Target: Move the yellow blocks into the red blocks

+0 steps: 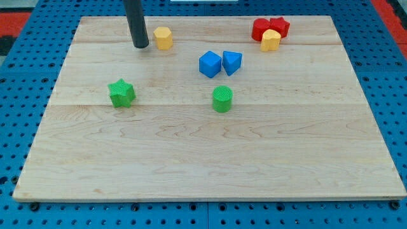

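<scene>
A blue cube (210,64) and a blue wedge-like block (232,62) sit touching at upper centre of the wooden board (203,159). A green star (121,93) lies left; a green cylinder (222,99) centre.

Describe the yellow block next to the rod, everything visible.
The yellow block is a small, squat, many-sided prism, likely hexagonal, of matte, plastic-looking material, with a flat top lighter than its orange-yellow sides. It stands upright on the wooden board near the view's top edge, left of centre. My tip sits just to its left, very close; they do not touch. No other block touches it. The other yellow block is far to the right, against the red blocks.
</scene>
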You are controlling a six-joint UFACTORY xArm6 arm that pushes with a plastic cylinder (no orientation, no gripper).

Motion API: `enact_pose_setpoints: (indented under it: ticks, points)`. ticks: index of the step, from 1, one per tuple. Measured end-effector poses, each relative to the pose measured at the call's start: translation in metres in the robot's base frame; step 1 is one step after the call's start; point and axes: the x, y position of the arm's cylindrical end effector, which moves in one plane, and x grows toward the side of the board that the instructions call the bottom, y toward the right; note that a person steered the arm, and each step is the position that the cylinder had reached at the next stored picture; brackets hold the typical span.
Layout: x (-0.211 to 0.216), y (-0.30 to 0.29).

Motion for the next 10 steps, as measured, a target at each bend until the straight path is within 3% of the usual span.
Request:
enact_pose_setpoints:
  ticks: [2,10]
  points:
    - [-0.022,0.0]
    - [-0.004,0.056]
